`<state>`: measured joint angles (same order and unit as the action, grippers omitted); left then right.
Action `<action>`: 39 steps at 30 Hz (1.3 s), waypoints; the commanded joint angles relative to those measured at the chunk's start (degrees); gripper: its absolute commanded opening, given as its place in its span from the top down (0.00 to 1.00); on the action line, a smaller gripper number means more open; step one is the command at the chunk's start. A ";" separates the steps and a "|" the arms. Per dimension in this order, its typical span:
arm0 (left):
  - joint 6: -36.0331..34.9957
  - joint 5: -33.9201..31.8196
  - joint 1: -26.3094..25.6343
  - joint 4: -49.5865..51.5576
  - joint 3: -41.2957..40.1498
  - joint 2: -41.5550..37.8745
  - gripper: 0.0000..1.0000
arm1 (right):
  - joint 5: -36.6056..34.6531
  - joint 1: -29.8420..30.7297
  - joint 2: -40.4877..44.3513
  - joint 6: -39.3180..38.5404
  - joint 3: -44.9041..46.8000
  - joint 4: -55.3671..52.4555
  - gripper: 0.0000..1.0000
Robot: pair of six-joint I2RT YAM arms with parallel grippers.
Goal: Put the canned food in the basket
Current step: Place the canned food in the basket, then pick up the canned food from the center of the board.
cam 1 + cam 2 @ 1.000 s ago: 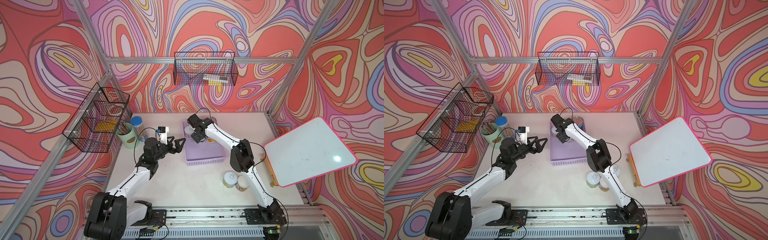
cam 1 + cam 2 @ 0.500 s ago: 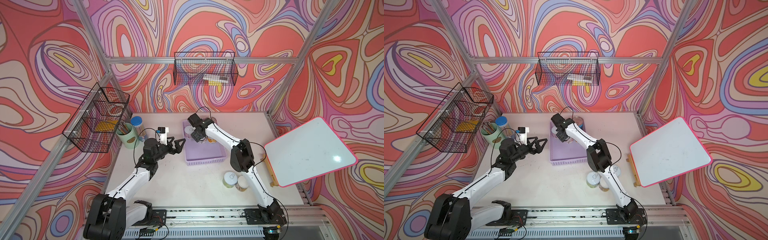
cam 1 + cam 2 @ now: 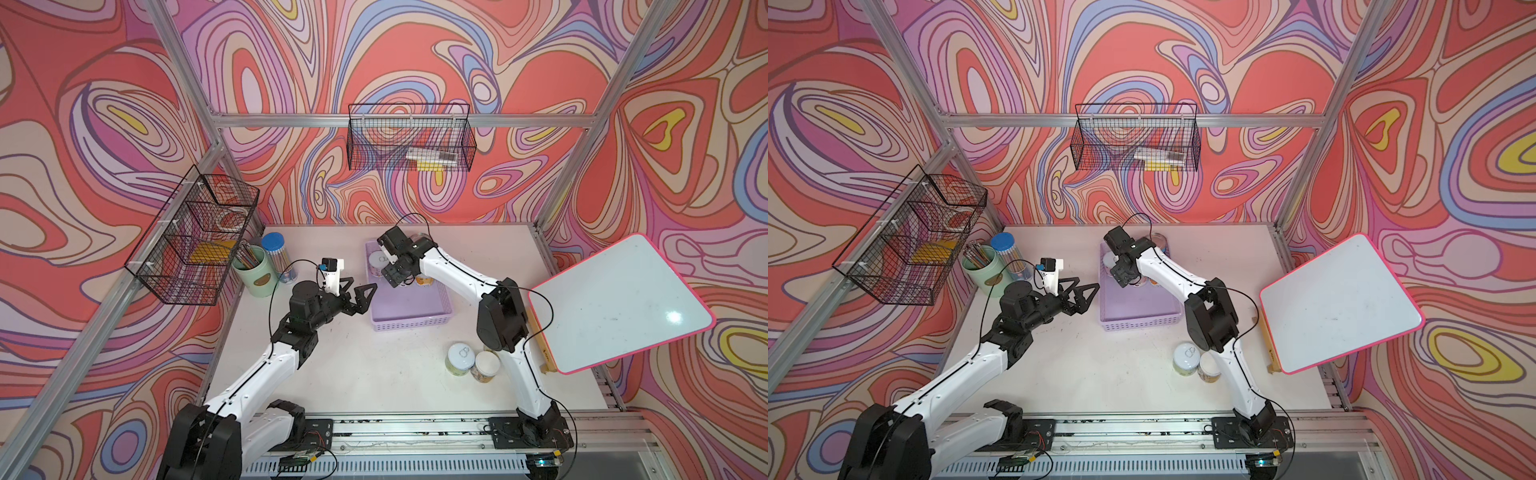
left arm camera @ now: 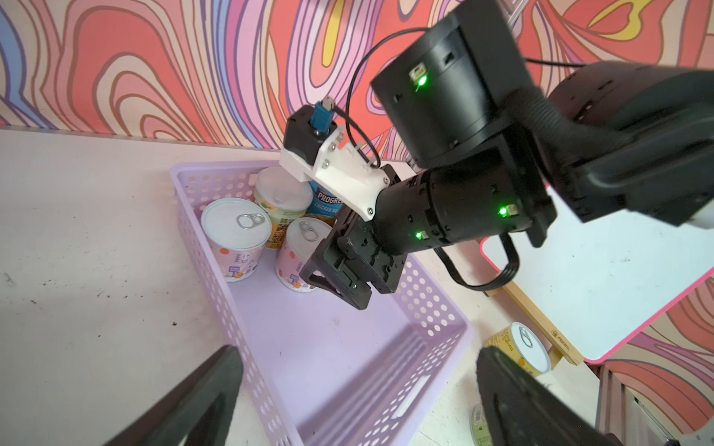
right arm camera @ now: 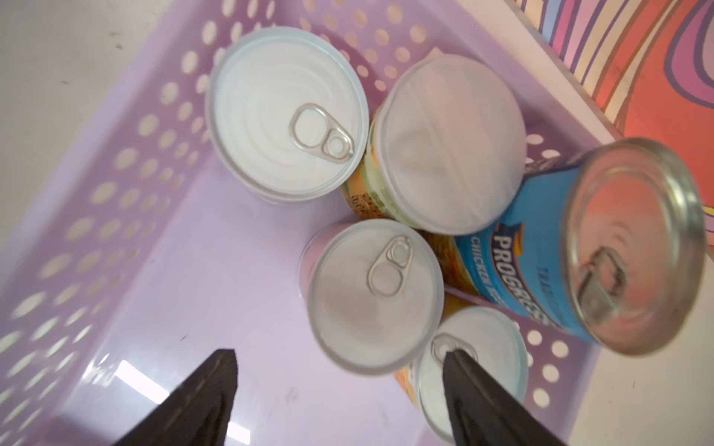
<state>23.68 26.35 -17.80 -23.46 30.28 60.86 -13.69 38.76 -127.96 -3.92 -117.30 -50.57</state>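
Entry, logged from my console, all places given from the basket (image 3: 409, 305), the lilac perforated tray on the desk (image 3: 353, 374).

Right jaws: over the basket's far end, pointing down. A second ago they stood narrower at this same spot. They have since sprung apart and nothing sits between them. I read that as a release.

Pink-sided can (image 5: 374, 297): upright on the basket floor, just under the right jaws and free of them. Presumably the item just let go.

Other cans in the basket, all crowded at its far end:
- white pull-tab can (image 5: 286, 116), against the wall on the left arm's side
- smooth-lidded can (image 5: 448, 143)
- blue can (image 5: 541, 270), taller, silver-topped
- fifth can (image 5: 498, 347), partly hidden by a finger

Five inside by my count.

Left jaws: spread wide, empty, hovering just outside the basket's wall. Still open, but shifted slightly over the second.

Cans outside the basket: green-labelled can (image 3: 460, 358) and pale can (image 3: 487, 365), side by side on the desk, well to the near side of the basket, by the right arm.

Judgement: this placement looks finished. At least two cans remain, nearer my right arm.
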 commanded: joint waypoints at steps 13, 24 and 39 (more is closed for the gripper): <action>-5.56 -6.69 -11.96 7.09 -2.43 -4.46 0.01 | 8.19 0.18 28.50 12.77 34.78 14.64 0.11; -8.87 -9.15 -19.78 7.13 0.73 0.43 0.01 | 8.25 0.18 46.43 29.96 55.55 22.63 0.02; -10.92 -9.81 -29.25 3.01 8.10 13.72 0.01 | -7.03 -0.05 57.92 39.83 62.39 7.32 0.02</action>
<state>14.31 17.23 -45.58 -18.37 35.83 72.75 -14.68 39.03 -70.52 32.91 -55.02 -38.24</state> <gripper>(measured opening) 0.990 0.982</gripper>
